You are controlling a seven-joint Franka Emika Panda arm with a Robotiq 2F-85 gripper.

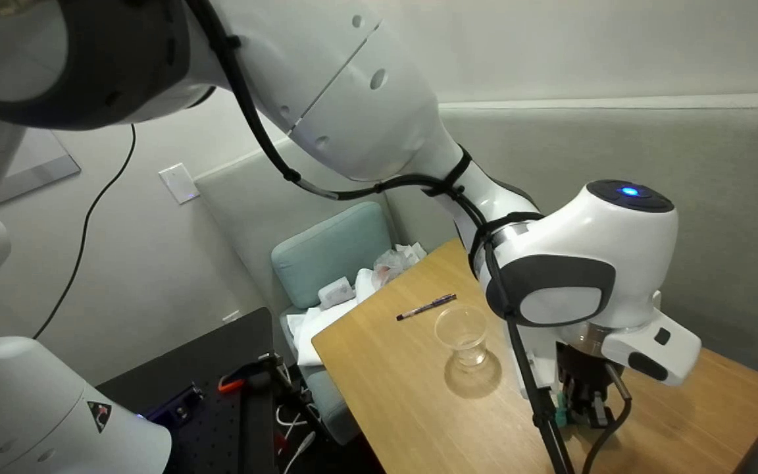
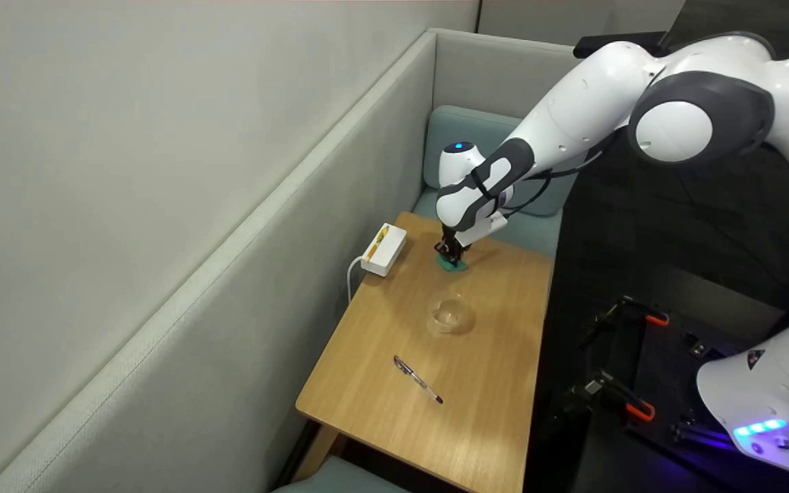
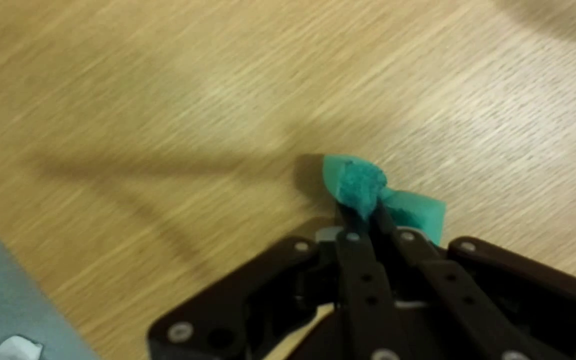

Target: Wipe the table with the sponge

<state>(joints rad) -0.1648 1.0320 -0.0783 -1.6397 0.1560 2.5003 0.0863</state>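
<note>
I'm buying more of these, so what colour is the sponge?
The sponge is teal-green, clearest in wrist view.

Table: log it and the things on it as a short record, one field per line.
table: light wood, rounded corners
sponge: teal, pinched and bunched in the end effector
end effector: shut on the sponge
table contact: sponge at or near the surface, touch not certain
pen: lying on the table
cup: clear, upright, between sponge and pen in both exterior views
box: white, at the table's edge, yellow item on top
</note>
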